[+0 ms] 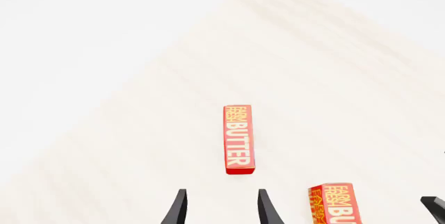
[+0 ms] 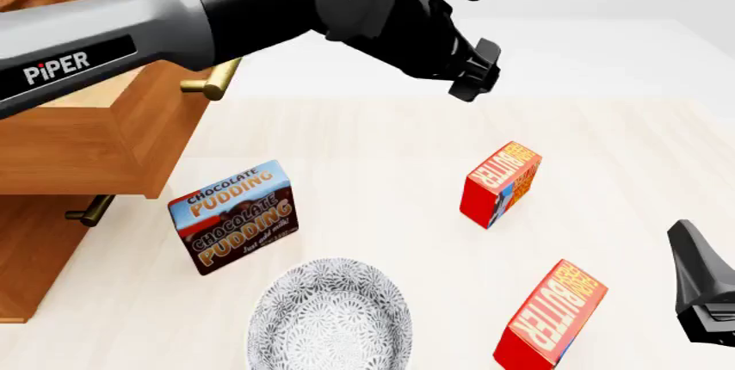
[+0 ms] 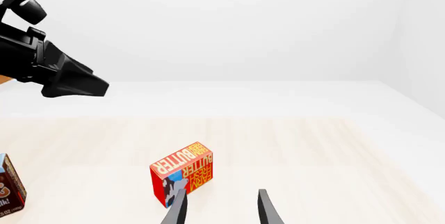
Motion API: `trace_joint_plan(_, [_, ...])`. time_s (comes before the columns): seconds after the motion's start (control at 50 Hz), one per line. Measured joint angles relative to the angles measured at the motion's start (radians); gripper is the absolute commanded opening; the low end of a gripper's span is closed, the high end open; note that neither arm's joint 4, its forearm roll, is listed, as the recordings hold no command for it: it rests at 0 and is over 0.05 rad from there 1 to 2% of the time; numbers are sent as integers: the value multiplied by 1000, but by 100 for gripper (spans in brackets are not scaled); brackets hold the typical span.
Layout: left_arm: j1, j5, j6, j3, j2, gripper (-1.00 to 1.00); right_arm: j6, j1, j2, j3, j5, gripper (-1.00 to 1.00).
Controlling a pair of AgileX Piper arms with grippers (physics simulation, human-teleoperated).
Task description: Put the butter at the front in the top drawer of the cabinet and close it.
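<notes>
Two butter boxes stand on the table. The front butter (image 2: pixel 549 317) (image 1: pixel 335 204) is nearest me, tilted, just left of my right gripper (image 2: pixel 694 254), which is open and empty at the right edge. The rear butter (image 2: pixel 502 182) (image 1: pixel 238 139) shows in the right wrist view (image 3: pixel 182 174), past that gripper (image 3: pixel 222 191). High over the table, my left gripper (image 2: pixel 473 69) (image 1: pixel 222 191) is open and holds nothing, with both boxes below it. The cabinet (image 2: pixel 29 254) stands at the left. Its top drawer (image 2: pixel 103 133) is pulled out, brass handle (image 2: pixel 213 82) forward.
A chocolate pudding box (image 2: pixel 236 215) (image 3: pixel 10 188) stands in front of the cabinet. A patterned grey plate (image 2: pixel 330 320) lies near the front edge, left of the front butter. A lower drawer handle (image 2: pixel 89 209) sticks out under the open drawer. My left arm (image 2: pixel 172 9) spans the upper left.
</notes>
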Motion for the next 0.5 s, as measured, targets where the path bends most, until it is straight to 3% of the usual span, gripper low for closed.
trace_joint_plan(0.5, [-6, -117, -104, -11, 139, 100, 0, 0, 0, 0, 0, 100])
